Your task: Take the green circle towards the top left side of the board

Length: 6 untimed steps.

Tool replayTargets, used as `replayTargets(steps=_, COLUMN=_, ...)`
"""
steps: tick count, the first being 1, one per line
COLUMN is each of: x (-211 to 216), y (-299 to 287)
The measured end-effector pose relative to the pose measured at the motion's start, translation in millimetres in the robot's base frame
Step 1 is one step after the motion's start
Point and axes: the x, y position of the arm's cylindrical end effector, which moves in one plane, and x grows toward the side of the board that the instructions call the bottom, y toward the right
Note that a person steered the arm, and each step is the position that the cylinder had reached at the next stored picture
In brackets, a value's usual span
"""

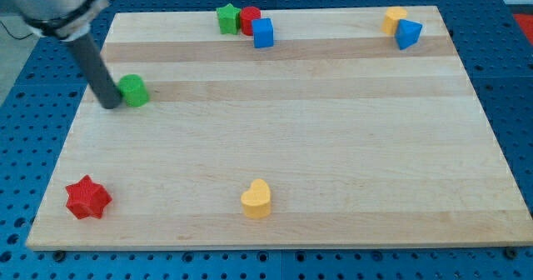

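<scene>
A: Nearest the camera: yellow heart [256, 199] at the 6 o'clock edge of the desk [333, 147], red star [87, 197] towards 8 o'clock. Both well apart from the work.

B: And the green circle [133, 90]?

A: Near the 9 o'clock edge, a little above the middle. Already on the correct side, only not high enough.

B: Position of my tip [111, 105]?

A: Touching the circle, or just beside it, at about 8 o'clock of it. No jaws on this arm, only the rod, so nothing to open or close and nothing held.

B: Direction of the goal corner from the circle?

A: About 12 o'clock, slightly to 11. Probably a problem: pushing from 8 o'clock would send the circle towards 2 o'clock, away from the corner. Better to come round to 6 o'clock of it, then push straight up.

B: Long axis?

A: None, round from above. Likely to slip sideways off the rod if pushed off-centre.

B: Room on the way?

A: Smooth pale wood, nothing between circle and corner. Green star [226, 18], red block [249, 19] and blue block [263, 33] sitting near 12 o'clock of the desk, well off the path.
</scene>
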Motion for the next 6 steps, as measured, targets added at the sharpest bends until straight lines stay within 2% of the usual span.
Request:
replayTargets(steps=1, x=-11, y=54)
replayTargets(steps=3, x=-18, y=84)
replayTargets(steps=4, x=-51, y=100)
replayTargets(steps=5, x=-45, y=89)
replayTargets(steps=6, x=-27, y=31)
